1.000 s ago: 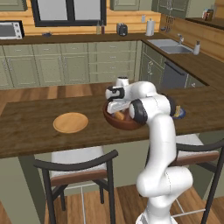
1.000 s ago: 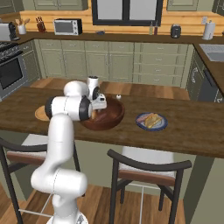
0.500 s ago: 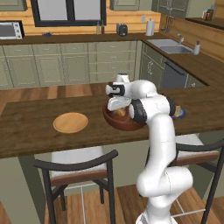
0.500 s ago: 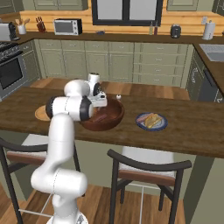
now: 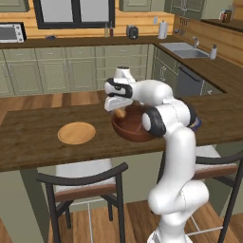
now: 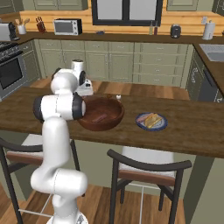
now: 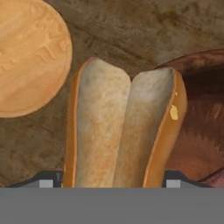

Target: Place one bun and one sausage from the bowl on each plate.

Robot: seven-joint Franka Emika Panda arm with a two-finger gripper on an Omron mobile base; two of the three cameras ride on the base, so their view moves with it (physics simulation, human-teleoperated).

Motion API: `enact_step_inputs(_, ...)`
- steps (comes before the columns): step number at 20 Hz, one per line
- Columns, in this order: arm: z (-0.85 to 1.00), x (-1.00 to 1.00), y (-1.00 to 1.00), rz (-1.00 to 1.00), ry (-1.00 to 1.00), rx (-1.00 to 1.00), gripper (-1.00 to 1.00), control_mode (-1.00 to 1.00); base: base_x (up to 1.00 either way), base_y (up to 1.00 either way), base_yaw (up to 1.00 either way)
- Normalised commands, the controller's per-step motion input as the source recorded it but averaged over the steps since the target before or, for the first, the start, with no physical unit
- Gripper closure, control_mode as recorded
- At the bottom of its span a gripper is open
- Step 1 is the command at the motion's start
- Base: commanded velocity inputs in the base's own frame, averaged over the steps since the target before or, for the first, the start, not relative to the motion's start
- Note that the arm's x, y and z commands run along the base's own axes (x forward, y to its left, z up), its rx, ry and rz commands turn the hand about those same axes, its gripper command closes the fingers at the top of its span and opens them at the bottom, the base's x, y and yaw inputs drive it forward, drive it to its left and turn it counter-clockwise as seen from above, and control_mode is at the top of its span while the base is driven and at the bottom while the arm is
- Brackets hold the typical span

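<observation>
1. Claw [image 5: 117, 107] over left rim of large deep round dark reddish-brown wooden bowl [image 5: 135, 129], clamped on a split golden-tan oblong bun [image 7: 122, 131]; bun fills space between the two dark finger tips [image 7: 48, 180] in hand view.
2. Same bun in left base view as small tan bit [image 5: 120, 113] under claw, just above bowl rim, lifted off desk.
3. Bowl on dark brown wooden desk [image 5: 33, 142], roughly mid-desk; in right base view [image 6: 101, 114] partly behind arm's elbow.
4. Slim reddish-brown sausage [image 6: 99, 117] lying inside bowl, near bottom.
5. Small round flat light tan wood plate [image 5: 76, 133] on desk, left of bowl, apart from it, bare on top; in hand view [image 7: 26, 57] upper left, beside bun, not touching.
6. Small round bluish-purple plate [image 6: 151, 121] on desk, right of bowl, near but not touching; carries tan bun + reddish item [image 6: 150, 119], exact make-up too small to tell.
7. Left base view: purple plate mostly hidden behind arm, only edge [image 5: 195, 124] visible.
8. Two dark-framed stools [image 6: 144, 168] in front of desk.
</observation>
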Motion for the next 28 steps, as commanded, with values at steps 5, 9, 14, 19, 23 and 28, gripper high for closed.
enact_step_inputs(5,0.11,-0.13,1.00,0.00,0.03,0.00,1.00,-1.00,0.00,0.00,0.00)
enact_step_inputs(9,-0.04,0.01,1.00,-0.02,0.03,0.00,1.00,-1.00,0.00,0.00,0.00)
enact_step_inputs(14,-0.18,0.07,1.00,-0.16,0.00,0.00,1.00,-1.00,0.00,0.00,0.00)
enact_step_inputs(19,-0.42,0.19,0.86,-0.25,0.00,0.00,1.00,-1.00,0.00,0.00,0.00)
enact_step_inputs(23,-0.37,0.16,0.43,-0.22,0.00,0.00,1.00,-1.00,0.00,0.00,0.00)
enact_step_inputs(28,-0.41,0.04,0.05,-0.19,0.00,0.00,1.00,-1.00,0.00,0.00,0.00)
